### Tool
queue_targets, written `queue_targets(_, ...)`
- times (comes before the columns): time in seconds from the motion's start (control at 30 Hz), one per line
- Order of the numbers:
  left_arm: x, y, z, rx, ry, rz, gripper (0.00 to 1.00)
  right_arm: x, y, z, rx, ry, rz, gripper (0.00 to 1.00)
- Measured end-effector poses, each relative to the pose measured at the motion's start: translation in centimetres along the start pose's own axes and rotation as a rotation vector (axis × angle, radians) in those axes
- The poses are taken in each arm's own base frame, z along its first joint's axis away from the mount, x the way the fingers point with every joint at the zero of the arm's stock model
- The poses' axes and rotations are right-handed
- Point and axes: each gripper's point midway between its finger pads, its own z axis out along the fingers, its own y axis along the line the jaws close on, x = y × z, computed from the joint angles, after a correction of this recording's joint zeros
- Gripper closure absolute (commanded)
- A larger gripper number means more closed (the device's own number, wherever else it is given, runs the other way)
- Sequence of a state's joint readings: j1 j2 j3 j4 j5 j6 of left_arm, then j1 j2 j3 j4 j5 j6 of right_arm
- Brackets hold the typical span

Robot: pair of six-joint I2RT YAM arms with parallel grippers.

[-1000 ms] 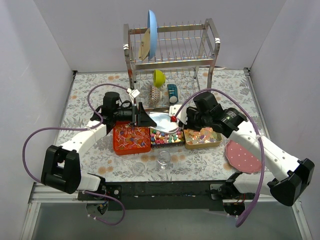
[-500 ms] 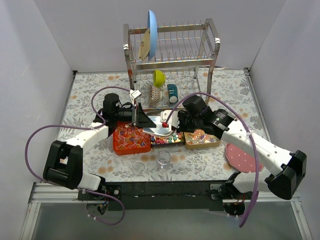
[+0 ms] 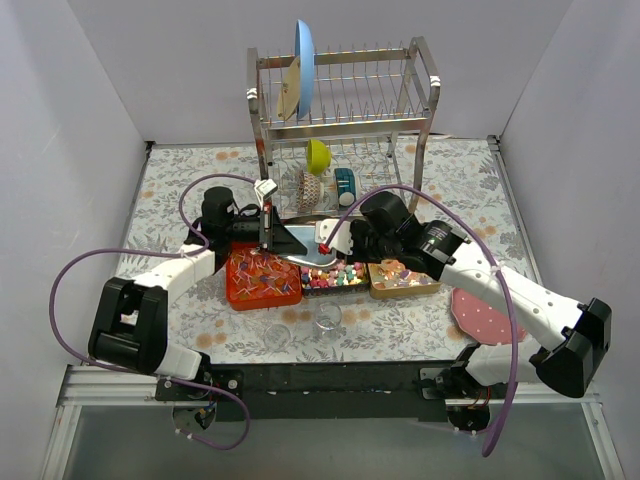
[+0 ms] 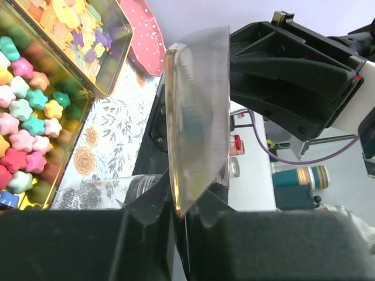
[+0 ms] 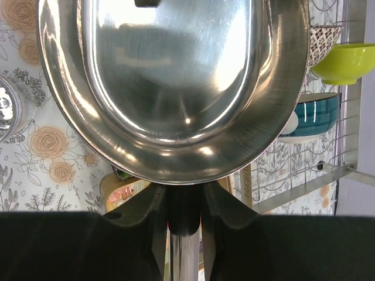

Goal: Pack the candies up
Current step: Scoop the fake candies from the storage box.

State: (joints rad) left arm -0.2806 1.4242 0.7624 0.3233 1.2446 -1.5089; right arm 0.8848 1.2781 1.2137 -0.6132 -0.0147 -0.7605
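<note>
Top external view, nearest us: two small clear glasses (image 3: 327, 320) (image 3: 279, 333) stand on the flowered tabletop (image 3: 180, 190), at 6 o'clock of the middle tray (image 3: 352, 283). A pink dotted lid (image 3: 485, 312) lies at 4 o'clock, under the right arm.

Farther in, three trays sit side by side. The candies (image 3: 335, 274), mixed pink, green, blue and yellow, fill the middle one. A red tray (image 3: 262, 278) is at its 9 o'clock and a gold tin (image 3: 405, 280) at its 3 o'clock.

Above the candies we see both tools on one steel oval dish (image 5: 170, 76). The left tool (image 4: 179, 213) has its fingers pressed together on the dish's thin rim, seen edge-on from that wrist. The right tool (image 5: 180, 206) pinches the opposite end.

At 12 o'clock, farthest back, a metal dish rack (image 3: 425, 100) carries a blue plate (image 3: 304, 70), a green bowl (image 3: 318, 155) and a teal cup (image 3: 344, 185).
</note>
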Motion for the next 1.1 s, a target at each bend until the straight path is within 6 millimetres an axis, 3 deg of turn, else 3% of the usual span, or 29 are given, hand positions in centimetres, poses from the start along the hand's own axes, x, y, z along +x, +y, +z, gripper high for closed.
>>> queue_targets(0.03,0.0,0.1,-0.1,0.003,0.003,-0.004,1.00,-0.1,0.1,0.0,-0.004,-0.006,0.003,0.87)
queue_targets(0.07,0.0,0.2,-0.1,0.004,0.006,-0.016,1.00,-0.2,0.2,0.0,-0.011,-0.012,0.005,0.65)
queue_targets(0.17,0.2,0.5,-0.2,0.008,0.015,-0.038,1.00,-0.6,0.9,-0.1,-0.049,-0.029,0.031,0.41)
queue_targets(0.2,0.2,0.6,-0.2,0.008,0.016,-0.037,1.00,-0.9,1.1,-0.2,-0.064,-0.034,0.044,0.38)
queue_targets(0.37,0.5,0.6,-0.3,0.019,0.033,-0.005,1.00,-1.9,1.6,-1.1,-0.156,-0.113,0.155,0.35)
queue_targets(0.57,0.5,1.6,-1.3,0.001,0.012,0.004,1.00,-1.0,0.6,-2.1,-0.195,-0.236,0.327,0.36)
queue_targets(0.7,0.5,2.2,-2.0,-0.011,-0.004,-0.021,1.00,-1.1,2.1,-2.5,-0.205,-0.311,0.339,0.37)
queue_targets(1.1,0.9,2.0,-2.2,0.011,0.020,-0.036,1.00,-0.8,1.5,-0.7,-0.111,-0.396,0.298,0.41)
